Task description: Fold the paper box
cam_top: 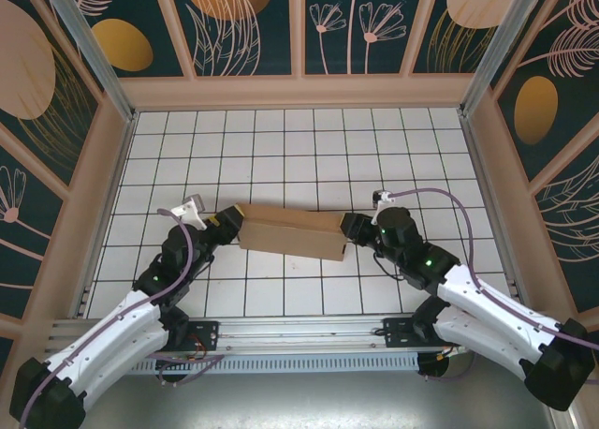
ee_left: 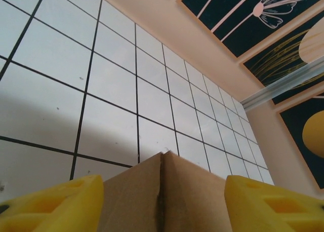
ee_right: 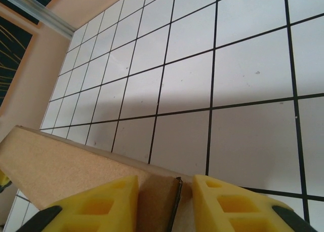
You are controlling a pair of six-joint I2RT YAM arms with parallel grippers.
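The paper box (cam_top: 290, 230) is a brown cardboard shape, partly folded up, lying across the middle of the white tiled table. My left gripper (cam_top: 229, 225) is at its left end. In the left wrist view the yellow fingers (ee_left: 55, 206) stand wide apart on either side of the box's end (ee_left: 152, 191), where two cardboard faces meet at a seam; this gripper (ee_left: 164, 204) is open. My right gripper (cam_top: 348, 228) is at the box's right end. In the right wrist view this gripper (ee_right: 165, 204) is part open around a cardboard edge (ee_right: 157, 201), and the box's long side (ee_right: 61, 161) runs off to the left.
Tan walls with dark floral panels (cam_top: 243, 26) enclose the table on three sides. A metal rail (cam_top: 299, 331) runs along the near edge between the arm bases. Bare tiles (cam_top: 299, 148) lie behind the box.
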